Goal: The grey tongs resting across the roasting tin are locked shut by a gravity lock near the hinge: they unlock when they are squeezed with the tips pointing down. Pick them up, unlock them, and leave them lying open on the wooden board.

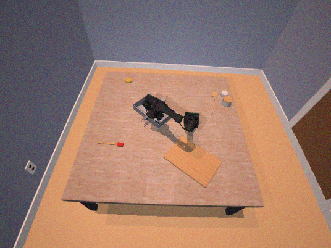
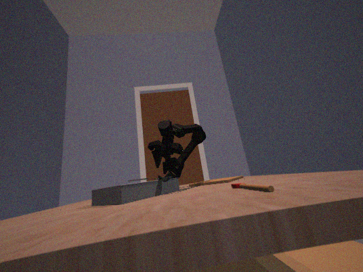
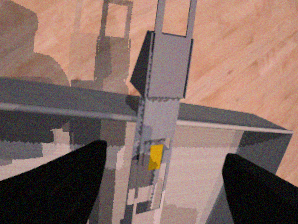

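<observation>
The grey tongs (image 3: pixel 160 95) (image 1: pixel 144 124) lie shut across the grey roasting tin (image 3: pixel 55 95) (image 1: pixel 136 107) (image 2: pixel 118 195), with a yellow lock piece (image 3: pixel 155 156) on their shaft. My gripper (image 3: pixel 166 157) (image 1: pixel 152 116) (image 2: pixel 168 173) hangs low over the tin, pointing down. It is open, with one dark finger on each side of the tongs and not touching them. The wooden board (image 1: pixel 192 163) (image 2: pixel 217 181) lies on the table to the right front of the tin, with nothing on it.
A red-headed spatula (image 1: pixel 115 144) (image 2: pixel 252 187) lies left of the board. A yellow disc (image 1: pixel 128 80) sits at the far left. A tan spatula (image 1: pixel 213 103), a white jar (image 1: pixel 224 93) and a cork-lidded can (image 1: pixel 227 101) stand at the far right.
</observation>
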Robot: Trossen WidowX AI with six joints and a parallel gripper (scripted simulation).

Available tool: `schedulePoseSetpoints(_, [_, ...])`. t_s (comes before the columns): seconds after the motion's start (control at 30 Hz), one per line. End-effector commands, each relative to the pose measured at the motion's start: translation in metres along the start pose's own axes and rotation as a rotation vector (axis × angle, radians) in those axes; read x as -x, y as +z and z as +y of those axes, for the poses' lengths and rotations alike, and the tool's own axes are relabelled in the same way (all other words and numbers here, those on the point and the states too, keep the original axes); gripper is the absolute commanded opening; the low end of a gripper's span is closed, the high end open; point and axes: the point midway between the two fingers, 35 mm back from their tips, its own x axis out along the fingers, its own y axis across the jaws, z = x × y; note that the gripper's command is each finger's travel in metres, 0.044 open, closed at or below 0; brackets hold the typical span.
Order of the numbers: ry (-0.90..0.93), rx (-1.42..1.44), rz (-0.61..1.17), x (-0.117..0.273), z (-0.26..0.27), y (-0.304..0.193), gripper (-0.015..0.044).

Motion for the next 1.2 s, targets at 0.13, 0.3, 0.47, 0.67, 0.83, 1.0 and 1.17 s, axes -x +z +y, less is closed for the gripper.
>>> schedulePoseSetpoints(0.13, [-0.021, -0.029, 0.01, 0.002, -0.002, -0.051, 0.026])
schedulePoseSetpoints(0.3, [-0.02, -0.029, 0.01, 0.006, 0.005, -0.043, 0.026])
schedulePoseSetpoints(0.47, [-0.02, -0.029, 0.01, 0.006, 0.005, -0.043, 0.026])
schedulePoseSetpoints(0.67, [-0.02, -0.029, 0.011, -0.001, 0.004, -0.044, 0.026])
schedulePoseSetpoints(0.83, [-0.02, -0.029, 0.011, -0.009, 0.003, -0.044, 0.026])
schedulePoseSetpoints(1.0, [-0.021, -0.028, 0.011, -0.017, 0.002, -0.044, 0.026])
schedulePoseSetpoints(1.17, [-0.021, -0.028, 0.011, -0.025, 0.001, -0.044, 0.026])
